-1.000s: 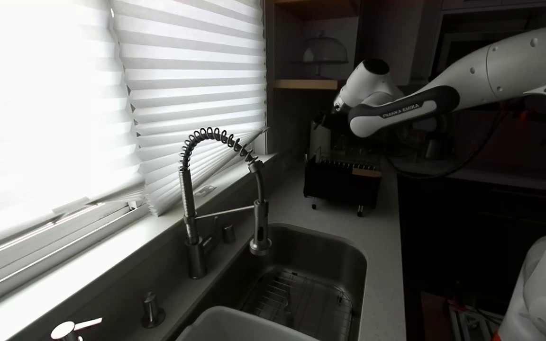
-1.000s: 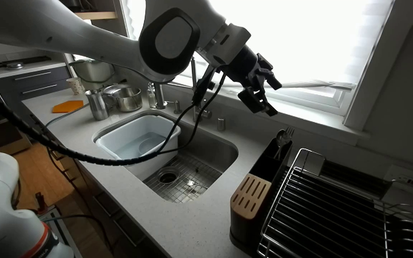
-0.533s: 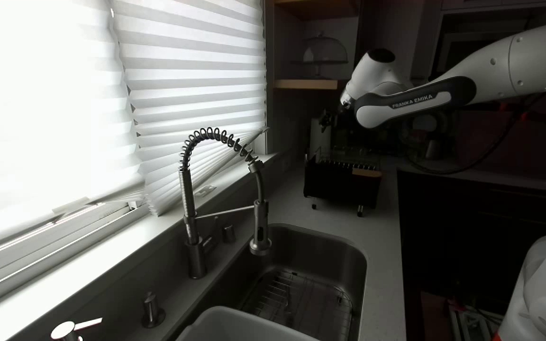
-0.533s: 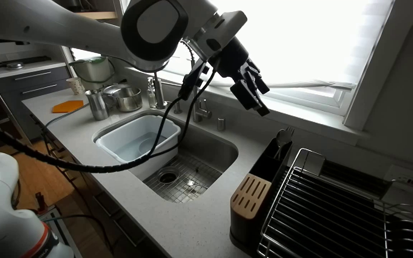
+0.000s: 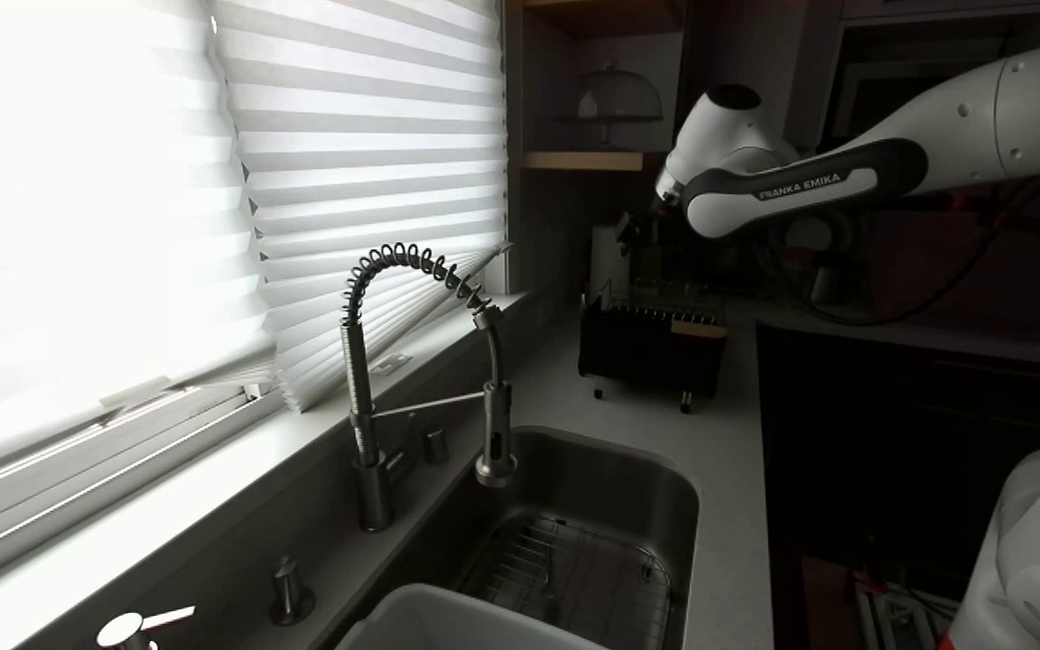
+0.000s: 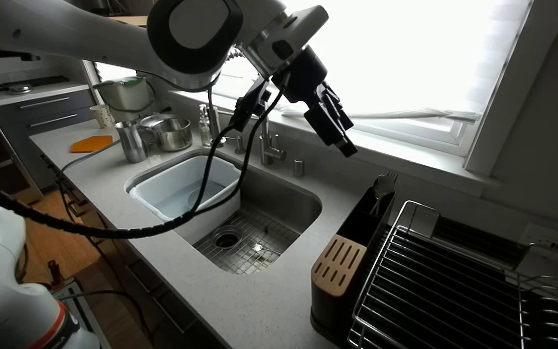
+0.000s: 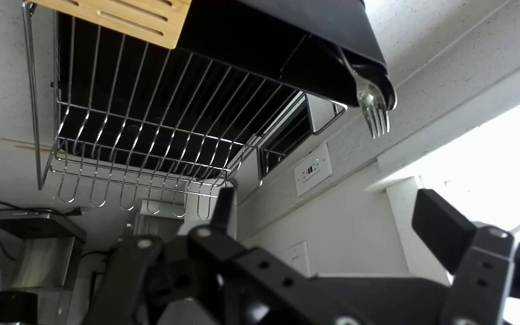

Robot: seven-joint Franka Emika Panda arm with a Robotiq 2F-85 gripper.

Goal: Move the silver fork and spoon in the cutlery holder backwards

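Observation:
A silver fork point(image 6: 391, 178) and a spoon point(image 6: 383, 184) stand at the window end of the black cutlery holder point(image 6: 325, 310), which has a slotted wooden top. In the wrist view the fork point(image 7: 372, 101) leans out over the rim of the holder point(image 7: 323, 18). The spoon point(image 7: 392, 92) shows as a dark edge behind it. Their handles are hidden inside. My gripper point(image 6: 348, 135) is above and to the left of them in an exterior view, apart from both. In the wrist view my gripper point(image 7: 325, 203) is open with nothing between its fingers.
A wire dish rack point(image 6: 429, 281) stands right beside the holder. A sink point(image 6: 291, 201) with a pale tub point(image 6: 211, 225) lies on the other side. A tall spring faucet point(image 5: 353, 361) rises by the window. A cable point(image 6: 114, 233) hangs from the arm.
My gripper has moved left and away from the cutlery in an exterior view, and the arm has drawn back. The spoon and fork heads seem to have shifted slightly, overlapping more.

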